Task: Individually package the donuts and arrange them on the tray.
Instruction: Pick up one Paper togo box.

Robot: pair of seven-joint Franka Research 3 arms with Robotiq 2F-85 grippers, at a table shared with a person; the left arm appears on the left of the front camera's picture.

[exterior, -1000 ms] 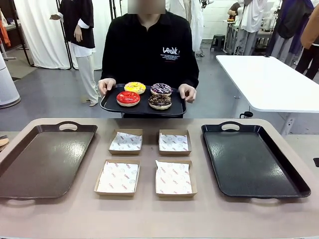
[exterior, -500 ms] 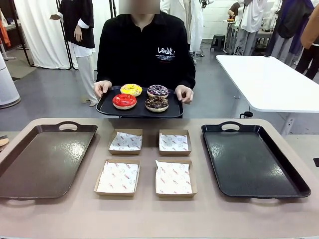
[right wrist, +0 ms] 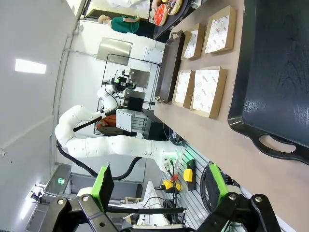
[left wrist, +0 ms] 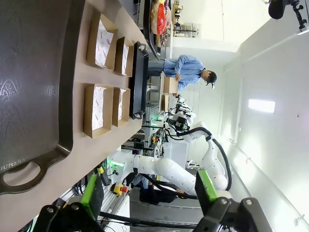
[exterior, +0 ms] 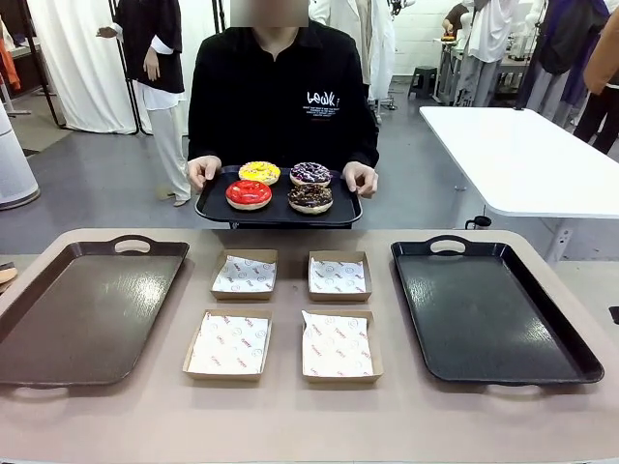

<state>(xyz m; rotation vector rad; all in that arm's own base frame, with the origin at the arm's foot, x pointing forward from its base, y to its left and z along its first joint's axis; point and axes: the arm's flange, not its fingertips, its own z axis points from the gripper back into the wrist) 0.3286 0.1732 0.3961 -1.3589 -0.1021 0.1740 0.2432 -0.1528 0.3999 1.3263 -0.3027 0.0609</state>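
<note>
left fingers [left wrist: 91,195] and right fingers [right wrist: 104,181] wide; donuts [exterior: 280,184] on held tray [exterior: 218,208] beyond the table's [exterior: 290,416] far edge.

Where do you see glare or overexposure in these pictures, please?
Front view: ceiling light glares in patches off the black tray and, more softly, the brown tray; the donuts are sharp. Left wrist view: rolled sideways, a lamp blown out white. Right wrist view: likewise sideways, a second lamp blown out too.
</note>
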